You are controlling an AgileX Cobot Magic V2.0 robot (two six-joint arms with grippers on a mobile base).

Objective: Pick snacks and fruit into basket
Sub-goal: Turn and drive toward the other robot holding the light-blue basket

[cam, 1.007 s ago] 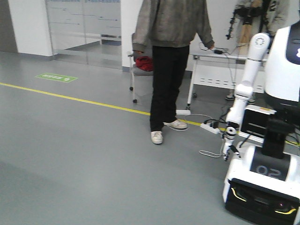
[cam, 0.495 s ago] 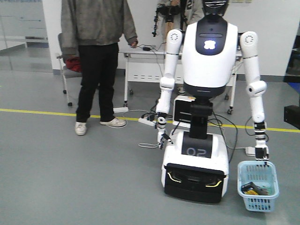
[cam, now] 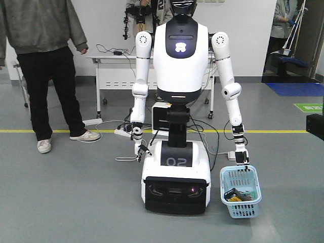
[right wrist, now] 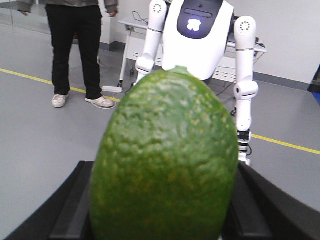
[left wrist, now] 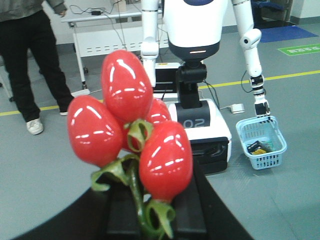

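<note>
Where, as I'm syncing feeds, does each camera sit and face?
Front: on the body, facing a white wheeled humanoid robot holding a light blue slatted plastic basket; a black part of its own body shows at the right edge.
Left wrist: behind black left fingers gripping glossy red fruit.
Right wrist: behind black right fingers gripping bumpy green fruit.
All share the humanoid.

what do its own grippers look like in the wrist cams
Left gripper and right gripper: plain matte black, broad jaws with sloping outer edges; no markings or cables show. Red fruit cluster and green fruit hide the tips.
</note>
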